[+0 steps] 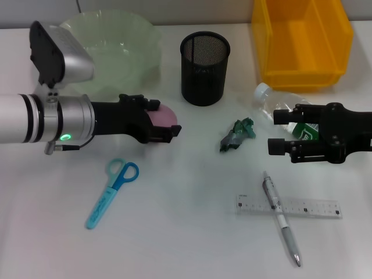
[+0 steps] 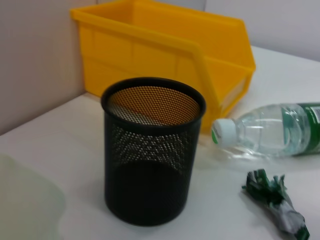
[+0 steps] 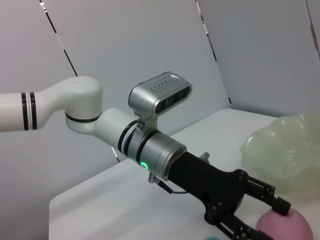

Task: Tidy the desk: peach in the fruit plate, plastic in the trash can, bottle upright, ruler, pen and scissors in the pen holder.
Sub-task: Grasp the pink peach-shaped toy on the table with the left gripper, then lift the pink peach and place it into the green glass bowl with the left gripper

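White desk (image 1: pixel 186 244), left pincer (image 1: pixel 165 123) open around peach (image 1: pixel 164 116), right pincer (image 1: pixel 278 131) spread above bottle (image 1: pixel 285 107).

White desk (image 1: pixel 192 238) fills head view; pale grey wall panels (image 3: pixel 150 45) behind (thin dark seams).

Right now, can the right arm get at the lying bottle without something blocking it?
Probably yes. The right pincer is open and already above the bottle. Nothing lies between them; the crumpled plastic sits apart, to the side.
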Available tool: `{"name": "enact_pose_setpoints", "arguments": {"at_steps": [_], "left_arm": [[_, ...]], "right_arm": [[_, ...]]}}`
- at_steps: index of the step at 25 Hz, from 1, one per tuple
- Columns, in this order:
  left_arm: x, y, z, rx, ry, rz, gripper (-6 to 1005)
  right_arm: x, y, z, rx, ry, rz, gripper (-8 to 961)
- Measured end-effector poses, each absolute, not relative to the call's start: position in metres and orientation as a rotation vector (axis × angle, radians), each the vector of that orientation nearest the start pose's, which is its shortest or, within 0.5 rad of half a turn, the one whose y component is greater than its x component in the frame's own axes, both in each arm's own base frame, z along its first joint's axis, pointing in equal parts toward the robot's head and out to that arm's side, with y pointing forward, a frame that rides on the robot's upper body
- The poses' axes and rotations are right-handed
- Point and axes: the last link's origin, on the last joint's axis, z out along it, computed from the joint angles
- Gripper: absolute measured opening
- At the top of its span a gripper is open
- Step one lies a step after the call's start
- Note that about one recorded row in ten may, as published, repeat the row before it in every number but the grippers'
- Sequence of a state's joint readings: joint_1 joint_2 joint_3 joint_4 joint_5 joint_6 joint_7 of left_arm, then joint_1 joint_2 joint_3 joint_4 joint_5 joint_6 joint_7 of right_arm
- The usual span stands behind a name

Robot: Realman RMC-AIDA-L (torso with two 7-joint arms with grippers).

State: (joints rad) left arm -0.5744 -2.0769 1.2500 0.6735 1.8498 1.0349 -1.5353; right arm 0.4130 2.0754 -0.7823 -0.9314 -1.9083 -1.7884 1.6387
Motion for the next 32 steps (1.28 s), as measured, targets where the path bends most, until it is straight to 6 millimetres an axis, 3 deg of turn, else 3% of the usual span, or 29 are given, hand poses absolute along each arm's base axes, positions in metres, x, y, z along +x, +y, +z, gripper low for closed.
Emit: {"name": "enact_pose_setpoints", "arguments": {"at_steps": [4, 15, 20, 26, 28, 32], "left_arm": [[-0.2411, 0.3684, -0.0636, -2.724, -0.532, -0.244, 796], [-0.2427, 0.3709, -0.0595, -2.669, -0.589, -0.304, 570], [-0.2439, 0.3707, -0.0593, -2.663, -0.595, -0.305, 332], [-0.243, 0.3705, -0.0578, -2.668, -0.598, -0.315, 138], [-0.2423, 0.3702, -0.0572, -2.668, -0.606, -0.324, 14], [-0.2375, 0.3688, -0.0555, -2.682, -0.636, -0.357, 25]], "right_arm": [[0.245, 0.2997, 0.0358, -2.835, 0.711, 0.789, 800], [0.2448, 0.2992, 0.0351, -2.84, 0.714, 0.794, 800], [0.2451, 0.2988, 0.0349, -2.84, 0.715, 0.794, 800], [0.2449, 0.2988, 0.0338, -2.843, 0.721, 0.797, 800], [0.2449, 0.2988, 0.0337, -2.843, 0.721, 0.798, 800], [0.245, 0.2988, 0.0337, -2.842, 0.722, 0.797, 799]]}}
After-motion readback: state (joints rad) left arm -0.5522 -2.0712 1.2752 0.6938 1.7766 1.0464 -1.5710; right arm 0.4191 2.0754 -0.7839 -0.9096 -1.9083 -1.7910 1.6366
